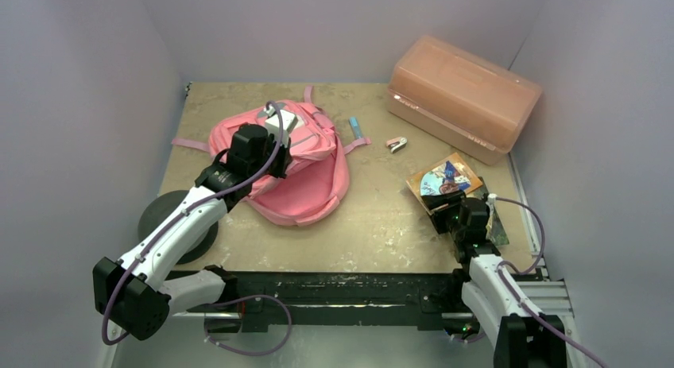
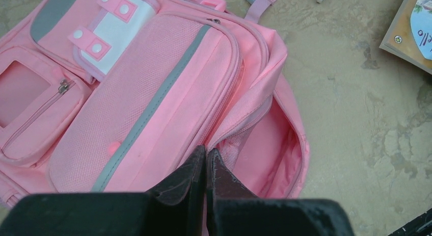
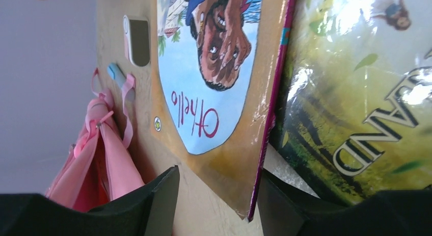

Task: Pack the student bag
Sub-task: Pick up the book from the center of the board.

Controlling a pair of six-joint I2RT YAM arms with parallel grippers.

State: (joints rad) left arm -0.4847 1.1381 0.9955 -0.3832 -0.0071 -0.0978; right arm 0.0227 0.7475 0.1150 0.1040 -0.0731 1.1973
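Note:
The student bag (image 1: 306,173) is a soft pink backpack lying at the table's centre-left, its main compartment gaping open. My left gripper (image 1: 278,157) is over it, shut on the fabric edge of that opening and holding it up; the left wrist view shows the closed left gripper (image 2: 206,157) at the bag (image 2: 153,93) rim. My right gripper (image 1: 443,203) is open, and in the right wrist view the right gripper (image 3: 219,195) straddles the near corner of an "Othello" book (image 3: 214,93). That book (image 1: 445,177) lies on a second green book (image 3: 356,93).
A rigid translucent orange box (image 1: 461,94) stands at the back right. A blue marker (image 1: 357,128) and a small pink-and-white item (image 1: 396,144) lie between bag and box. A dark round object (image 1: 159,213) sits at the table's front left corner. Walls enclose three sides.

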